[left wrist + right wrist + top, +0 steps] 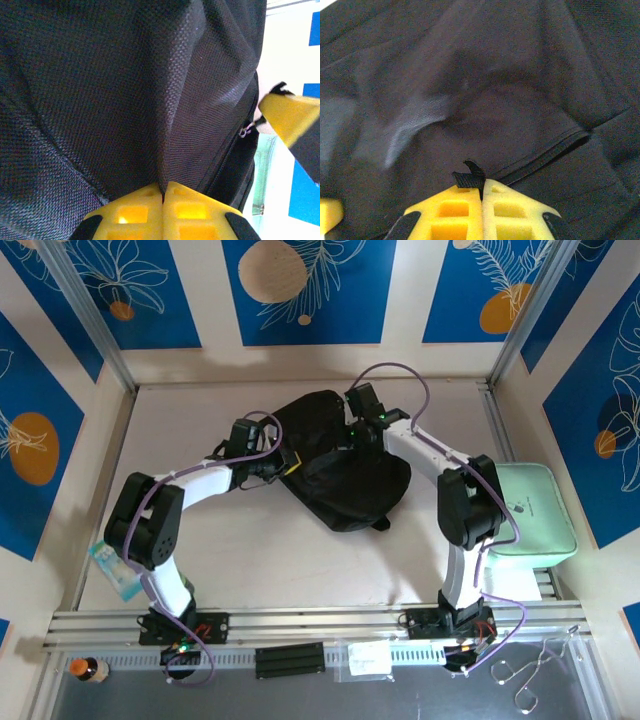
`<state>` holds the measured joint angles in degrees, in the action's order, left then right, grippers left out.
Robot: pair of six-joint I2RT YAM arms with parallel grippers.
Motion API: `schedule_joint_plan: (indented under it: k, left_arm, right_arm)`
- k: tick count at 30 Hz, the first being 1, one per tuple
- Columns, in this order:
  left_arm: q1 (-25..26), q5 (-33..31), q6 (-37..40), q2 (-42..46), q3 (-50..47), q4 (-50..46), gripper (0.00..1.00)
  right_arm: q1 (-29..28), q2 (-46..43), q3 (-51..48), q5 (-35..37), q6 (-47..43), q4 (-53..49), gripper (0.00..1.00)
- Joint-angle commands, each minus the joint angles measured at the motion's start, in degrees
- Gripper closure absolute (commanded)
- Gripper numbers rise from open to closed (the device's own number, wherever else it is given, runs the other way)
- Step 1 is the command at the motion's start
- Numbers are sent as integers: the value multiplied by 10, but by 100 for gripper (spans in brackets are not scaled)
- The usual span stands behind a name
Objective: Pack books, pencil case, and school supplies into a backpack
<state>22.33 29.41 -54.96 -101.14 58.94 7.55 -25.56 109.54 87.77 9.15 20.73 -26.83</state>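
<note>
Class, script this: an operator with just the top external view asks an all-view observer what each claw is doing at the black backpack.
Operator: From above I can't judge the left arm's grip. Holding anything?
Observer: Yes. In the left wrist view the left claw is shut, pinching a raised fold of the backpack fabric.
Operator: And the right side?
Observer: In the right wrist view the right claw is shut on a small black webbing tab beside a seam.
</note>
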Motion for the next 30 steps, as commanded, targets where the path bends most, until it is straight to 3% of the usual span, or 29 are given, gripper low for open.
schedule_joint_plan:
  k: [1,7,10,15,21,25,30]
  left_arm:
    - [-2,-27,24,18,2,-42,100]
    - [-2,-26,34,20,7,-54,100]
    - [-2,-26,35,18,9,-54,100]
    - [-2,-11,36,6,17,-47,100]
    - [-2,-9,44,2,23,-53,100]
    - [-3,-15,51,1,22,-61,100]
    - [-4,-41,58,-1,17,-79,100]
  right_arm:
    - [30,17,32,48,29,-27,100]
    - [47,27,52,65,43,-43,100]
    - [42,18,55,38,31,-37,100]
    - [-12,-12,32,-45,-19,-8,100]
    - [-66,-41,-4,-91,-37,12,100]
    - [-61,-65,-26,-77,-30,23,100]
    - [-36,-80,-29,29,9,5,100]
